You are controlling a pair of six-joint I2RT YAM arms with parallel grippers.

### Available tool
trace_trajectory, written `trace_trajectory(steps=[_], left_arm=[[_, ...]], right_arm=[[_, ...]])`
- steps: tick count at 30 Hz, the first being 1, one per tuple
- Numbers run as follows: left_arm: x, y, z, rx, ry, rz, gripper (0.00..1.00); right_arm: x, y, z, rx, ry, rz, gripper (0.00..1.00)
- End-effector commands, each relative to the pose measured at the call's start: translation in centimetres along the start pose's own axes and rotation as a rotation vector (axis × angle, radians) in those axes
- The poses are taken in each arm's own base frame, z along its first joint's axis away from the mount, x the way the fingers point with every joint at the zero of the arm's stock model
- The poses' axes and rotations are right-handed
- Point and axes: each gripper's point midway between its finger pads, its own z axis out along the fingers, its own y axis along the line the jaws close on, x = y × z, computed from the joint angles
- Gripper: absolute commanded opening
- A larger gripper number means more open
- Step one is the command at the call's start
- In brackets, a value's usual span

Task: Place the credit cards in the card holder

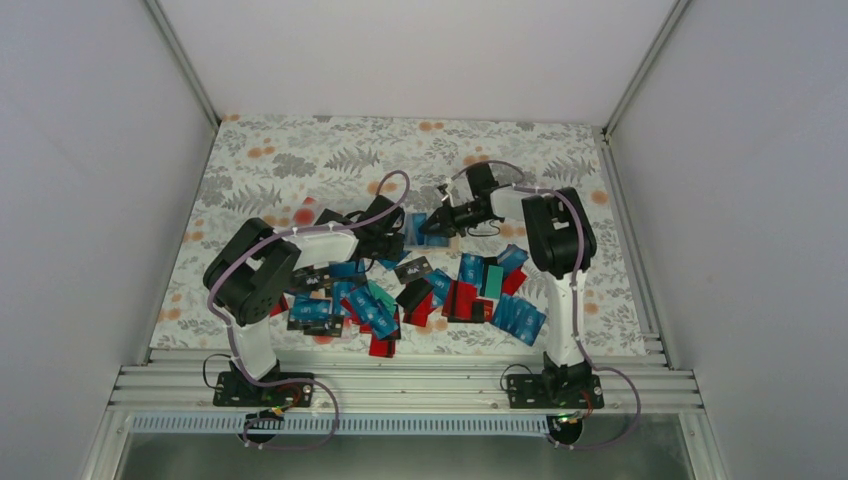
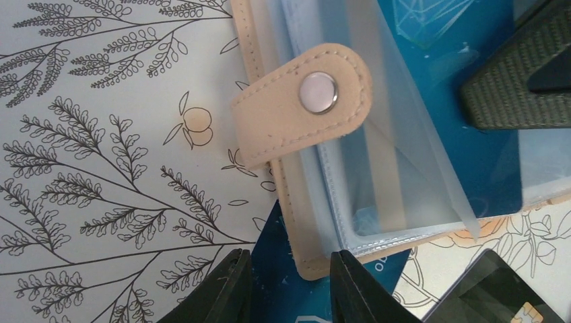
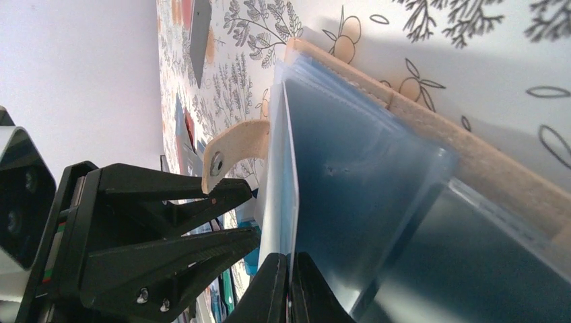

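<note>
Near edge: credit cards (image 1: 410,295) strewn in a loose overlapping heap btwn the two arms, mostly blue, some red/black/teal. Count not readable from top cam. Just past the heap, left gripper (image 2: 288,257) is low over the table, fingers apart w/ a moderate gap. Corner of card holder (image 2: 299,229) sits in that gap, a blue card (image 2: 273,279) under it. Can't tell if pads touch it; finger bases cut off by frame. Holder lies open on floral cloth (image 2: 101,134), beige snap strap (image 2: 303,101) folded over the clear sleeves. A blue face shows through the sleeves, print blurred. Opp. side, right gripper (image 3: 289,259) is all but closed, pinching a thin leaf (image 3: 288,168) by its edge; sleeve or card, can't tell. Black card (image 2: 485,289) at frame corner, cut off. In top cam the holder is mostly hidden by both grippers.
</note>
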Motion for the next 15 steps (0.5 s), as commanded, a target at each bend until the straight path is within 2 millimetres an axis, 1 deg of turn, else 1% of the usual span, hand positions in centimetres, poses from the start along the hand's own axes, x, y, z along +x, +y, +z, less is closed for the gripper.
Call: trace_trajectory(steps=[1,7,15], left_arm=[[0.42,0.05,0.53,0.011,0.009,0.014,0.3],[0.58,0.12,0.54,0.013,0.013,0.016,0.29],[0.67,-0.06,0.54,0.025,0.015,0.02,0.29]], right_arm=[[0.22,-0.15,1.03,0.0,0.035,0.0,0.04],[0.36,-0.47,1.3,0.004,0.045,0.008,0.04],[-0.05,-0.97,1.74,0.001,0.062,0.02,0.05]])
